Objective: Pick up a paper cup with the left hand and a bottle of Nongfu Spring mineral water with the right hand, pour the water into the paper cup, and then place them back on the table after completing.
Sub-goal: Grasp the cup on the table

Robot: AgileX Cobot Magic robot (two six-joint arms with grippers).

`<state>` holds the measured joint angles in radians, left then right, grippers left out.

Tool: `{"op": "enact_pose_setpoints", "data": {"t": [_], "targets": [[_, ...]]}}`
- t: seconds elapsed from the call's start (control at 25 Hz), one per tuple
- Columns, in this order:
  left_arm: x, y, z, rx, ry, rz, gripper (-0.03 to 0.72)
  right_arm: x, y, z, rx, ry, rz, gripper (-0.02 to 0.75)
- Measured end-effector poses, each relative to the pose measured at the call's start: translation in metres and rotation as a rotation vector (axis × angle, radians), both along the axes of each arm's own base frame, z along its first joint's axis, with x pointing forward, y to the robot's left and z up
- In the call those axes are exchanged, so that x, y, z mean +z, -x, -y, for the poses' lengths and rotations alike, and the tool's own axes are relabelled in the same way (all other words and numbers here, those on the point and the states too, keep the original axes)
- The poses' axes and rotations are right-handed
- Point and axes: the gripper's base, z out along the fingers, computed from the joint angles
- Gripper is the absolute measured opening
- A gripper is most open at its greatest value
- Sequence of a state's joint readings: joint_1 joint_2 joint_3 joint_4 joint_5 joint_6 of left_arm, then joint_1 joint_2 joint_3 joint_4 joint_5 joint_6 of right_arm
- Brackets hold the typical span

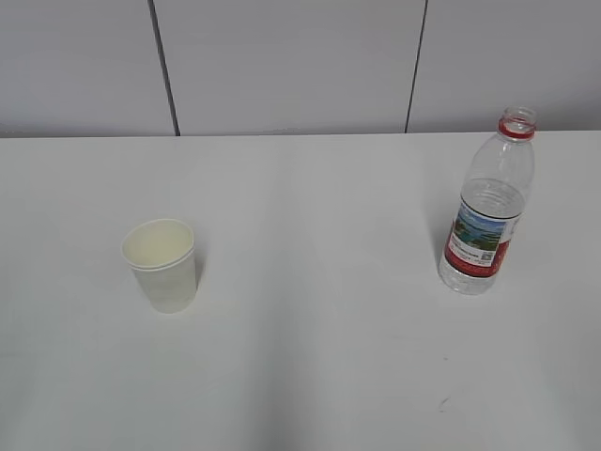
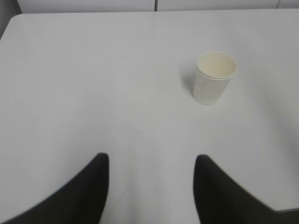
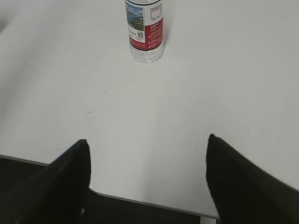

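Currently your white paper cup [image 1: 160, 264] stands upright left on the table [image 1: 310, 376]; the uncapped, red-labelled Nongfu Spring bottle [image 1: 488, 207] stands right. Left gripper [image 2: 152, 161] is part open and right gripper [image 3: 148, 142] gapes wide, both empty.

A white paper cup [image 1: 160, 264] and an uncapped, red-labelled water bottle [image 1: 488, 205] stand upright, well apart, on the white table [image 1: 310, 376].

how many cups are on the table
1. The cup stands upright on the left side of the table, far from the bottle on the right. Nothing in view could hide another.
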<state>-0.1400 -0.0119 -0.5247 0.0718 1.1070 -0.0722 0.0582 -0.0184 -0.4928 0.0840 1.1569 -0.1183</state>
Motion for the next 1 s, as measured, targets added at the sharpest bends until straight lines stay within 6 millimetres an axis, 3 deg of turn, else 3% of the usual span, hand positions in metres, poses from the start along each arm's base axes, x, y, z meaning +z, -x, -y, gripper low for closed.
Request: {"op": "enact_pose_setpoints", "data": {"t": [0.44,0.64,1.0], "targets": [[0.0,0.0,0.0,0.0,0.0,0.0,0.373,0.0,0.0,0.0,0.0,0.0,0.002,0.568],[0.0,0.0,0.0,0.0,0.0,0.0,0.373,0.016,-0.003,0.0,-0.007,-0.012,0.102,0.568],[0.0,0.0,0.0,-0.001,0.001,0.0,0.373,0.044,-0.061,-0.002,-0.034,-0.031,0.208,0.568]]}}
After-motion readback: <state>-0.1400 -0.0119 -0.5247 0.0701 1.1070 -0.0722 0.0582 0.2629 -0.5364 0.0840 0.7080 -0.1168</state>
